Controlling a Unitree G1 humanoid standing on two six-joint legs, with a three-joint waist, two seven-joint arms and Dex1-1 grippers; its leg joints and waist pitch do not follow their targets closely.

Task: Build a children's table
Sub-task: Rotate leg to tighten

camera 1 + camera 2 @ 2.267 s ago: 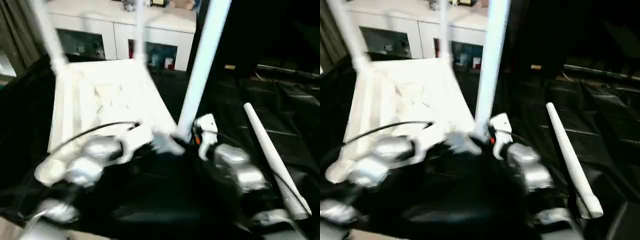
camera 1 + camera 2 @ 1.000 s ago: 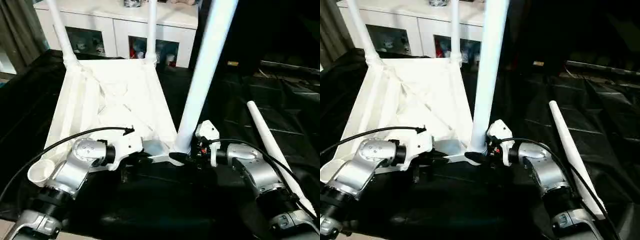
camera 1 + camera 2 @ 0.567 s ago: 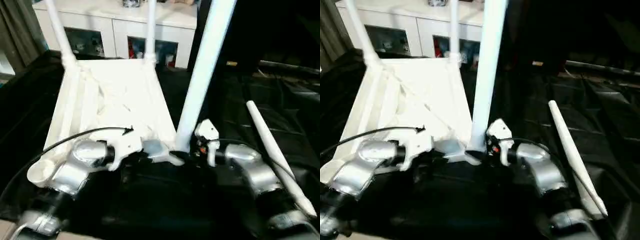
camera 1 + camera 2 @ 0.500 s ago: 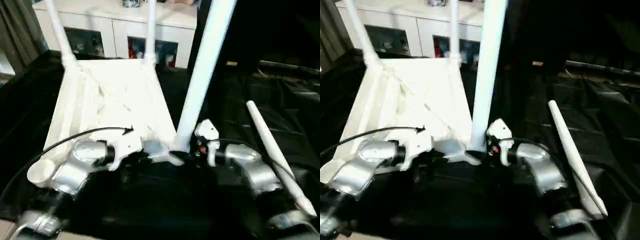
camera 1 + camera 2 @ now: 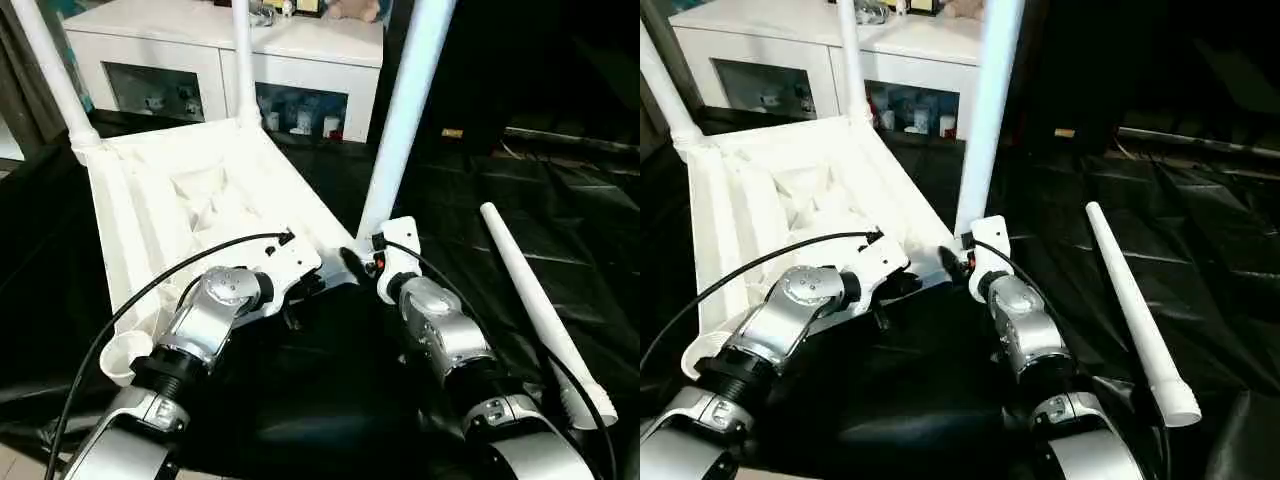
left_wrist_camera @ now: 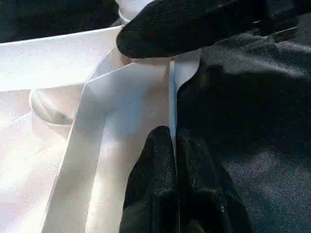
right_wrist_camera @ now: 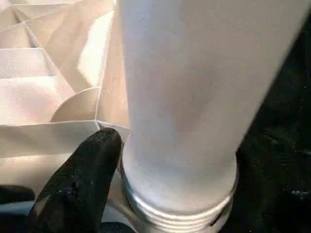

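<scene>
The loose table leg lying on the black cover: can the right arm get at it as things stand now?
Probably yes. The loose leg lies bare on the black cover beside the right forearm, nothing on it. But the right gripper sits at the standing leg's base and must leave first.

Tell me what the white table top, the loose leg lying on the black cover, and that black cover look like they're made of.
Table top: likely moulded plastic, smooth white with thin stiffening ribs. Loose leg: apparently the same white plastic, a tapered, matte tube with an open end. Black cover: probably thin plastic sheeting, creased and faintly glossy.
</scene>
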